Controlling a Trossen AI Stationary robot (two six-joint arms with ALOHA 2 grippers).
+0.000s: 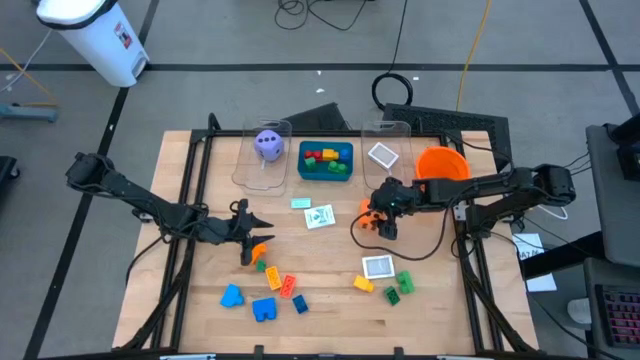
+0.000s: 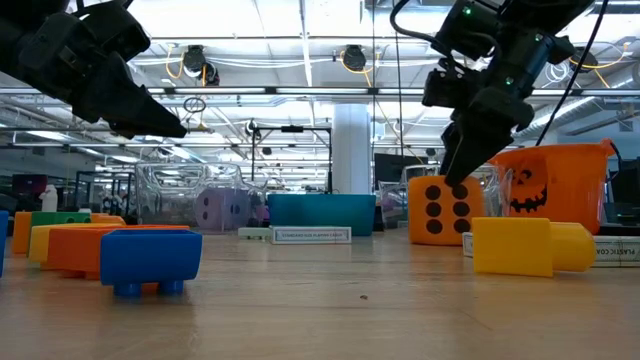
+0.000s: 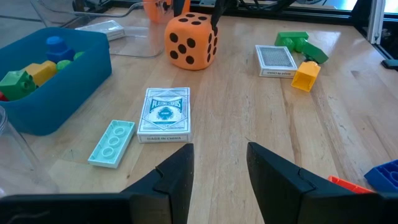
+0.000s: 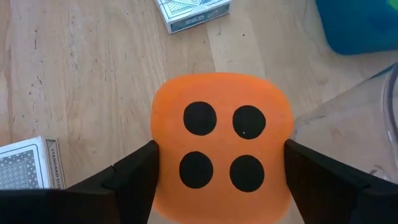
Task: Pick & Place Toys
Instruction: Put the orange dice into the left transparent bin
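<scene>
Orange dotted die [image 4: 222, 146] sat on wooden desk [image 1: 330, 300] nr centre-right, in front of orange bowl [image 1: 443, 164]. Right end effector [image 1: 378, 214] lowered over die, fingers [image 4: 127, 177] seen either side at its faces; firm clamp can't be told. White card box [image 3: 164, 113] and pale green brick [image 3: 112, 142] lying nr teal tray [image 1: 325, 160], w/ bricks inside. Left end effector [image 3: 219, 168] held over desk's left-centre, fingers apart, nothing between.
</scene>
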